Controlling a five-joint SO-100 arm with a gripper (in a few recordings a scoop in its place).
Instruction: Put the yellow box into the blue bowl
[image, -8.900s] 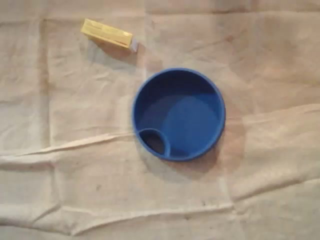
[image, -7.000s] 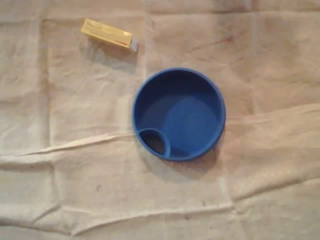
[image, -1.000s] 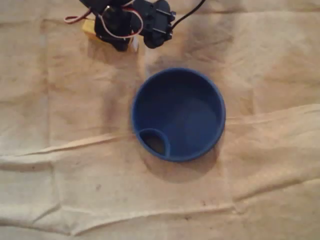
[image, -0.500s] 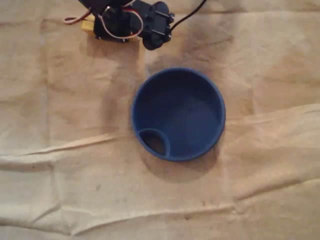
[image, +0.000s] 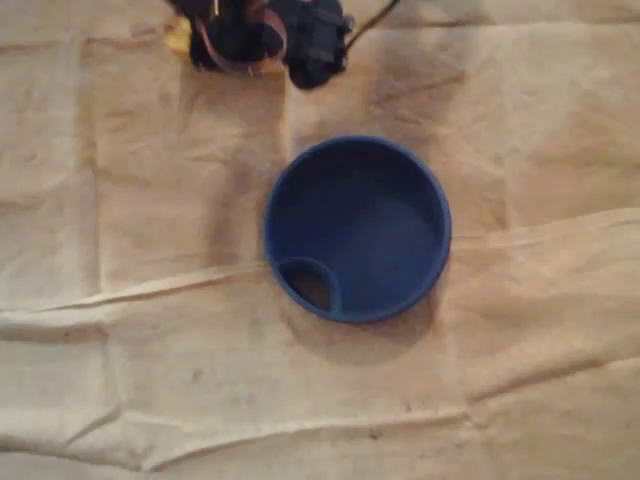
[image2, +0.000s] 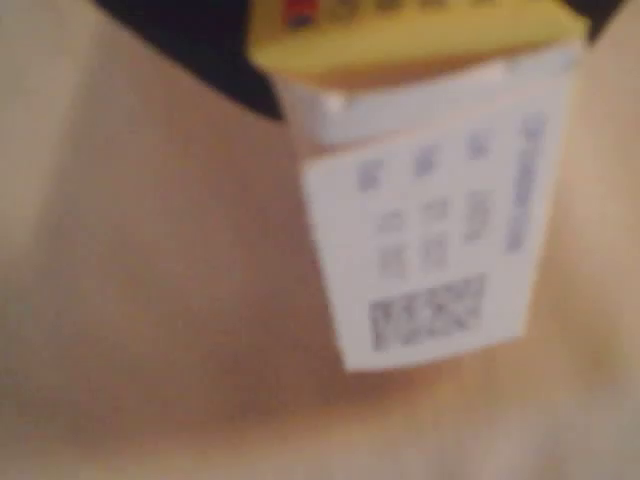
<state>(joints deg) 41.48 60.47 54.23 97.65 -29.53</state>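
Gripper (image: 240, 42): at the top left edge in the overhead view, directly above the box. Jaws hidden under the dark wrist body, so clenched or released cannot be told.

Box (image2: 430, 200): very close to the wrist camera and blurred. White printed face with a square code turned to the lens, yellow face above it.

Box in the overhead view (image: 178, 38): a small yellow end shows at the left of the gripper, the rest covered. Lifted or resting on the cloth: not possible to tell.

Long axis of the box: judged to run left to right under the gripper in the overhead view, but mostly hidden.

Bowl (image: 357, 160): lower right of the gripper in the overhead view, apart from it, a strip of bare cloth between. Open side up, nothing inside, with a small round pocket (image: 308, 285) at its lower left rim.

Key relation: travel from box to bowl goes down and to the right in the overhead view, over the near rim.

Cloth (image: 150, 380): beige, wrinkled, under everything.

Count: one gripper, one box, one bowl, one cloth.
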